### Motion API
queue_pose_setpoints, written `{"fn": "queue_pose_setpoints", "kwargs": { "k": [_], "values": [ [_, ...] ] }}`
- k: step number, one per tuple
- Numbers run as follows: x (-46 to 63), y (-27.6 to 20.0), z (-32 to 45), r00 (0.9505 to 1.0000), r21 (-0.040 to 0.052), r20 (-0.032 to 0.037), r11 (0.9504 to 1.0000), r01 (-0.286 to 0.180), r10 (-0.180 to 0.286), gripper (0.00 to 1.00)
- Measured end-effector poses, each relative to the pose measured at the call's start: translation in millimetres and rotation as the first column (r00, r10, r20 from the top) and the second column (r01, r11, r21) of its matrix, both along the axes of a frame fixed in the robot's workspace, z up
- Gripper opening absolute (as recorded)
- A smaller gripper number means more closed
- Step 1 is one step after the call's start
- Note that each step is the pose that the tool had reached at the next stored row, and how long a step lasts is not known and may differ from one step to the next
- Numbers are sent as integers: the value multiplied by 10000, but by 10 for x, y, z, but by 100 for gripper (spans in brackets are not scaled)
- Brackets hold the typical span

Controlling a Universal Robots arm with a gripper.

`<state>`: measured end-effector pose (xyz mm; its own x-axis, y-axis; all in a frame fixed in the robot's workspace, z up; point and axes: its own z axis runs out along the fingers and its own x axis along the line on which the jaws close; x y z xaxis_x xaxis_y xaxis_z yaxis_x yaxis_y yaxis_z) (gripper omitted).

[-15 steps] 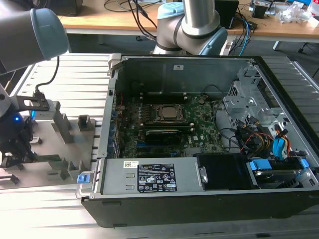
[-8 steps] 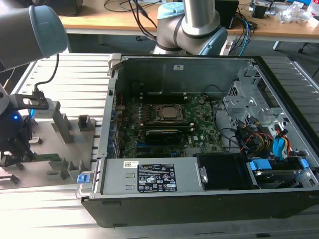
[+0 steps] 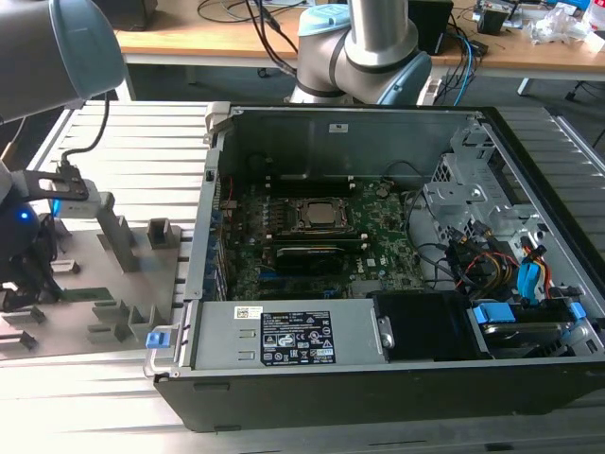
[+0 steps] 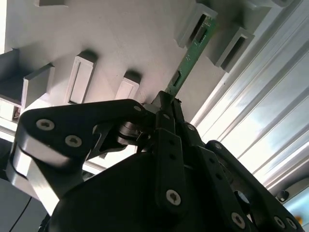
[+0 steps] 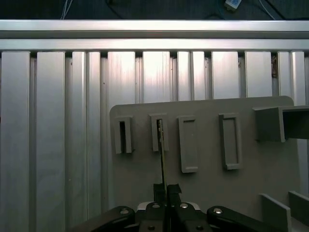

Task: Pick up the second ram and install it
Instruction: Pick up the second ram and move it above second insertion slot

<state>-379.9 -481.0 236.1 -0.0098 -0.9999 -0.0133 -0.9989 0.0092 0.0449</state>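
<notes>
Second wrist view has the pincer (image 4: 166, 102) clamped on the second ram (image 4: 187, 65), its far end above a grey fixture slot (image 4: 185, 33); exterior view adds the open computer case (image 3: 312, 142).

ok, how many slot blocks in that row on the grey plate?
4 slot blocks in the first wrist view: one, one under the second ram, two longer ones. The gripper may hide more.

A lab: robot arm (image 3: 378, 43), open computer case (image 3: 312, 402), cabled desk (image 3: 189, 43).
</notes>
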Motion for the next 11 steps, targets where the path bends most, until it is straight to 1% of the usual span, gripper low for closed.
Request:
{"fn": "queue_pose_setpoints", "kwargs": {
  "k": [9, 10, 11],
  "values": [
    [0, 0, 163, 10000, 0, 0, 10000, 0, 0, 14],
    [0, 0, 201, 10000, 0, 0, 10000, 0, 0, 14],
    [0, 0, 223, 10000, 1, 0, 10000, 0, 0, 14]
  ]
}}
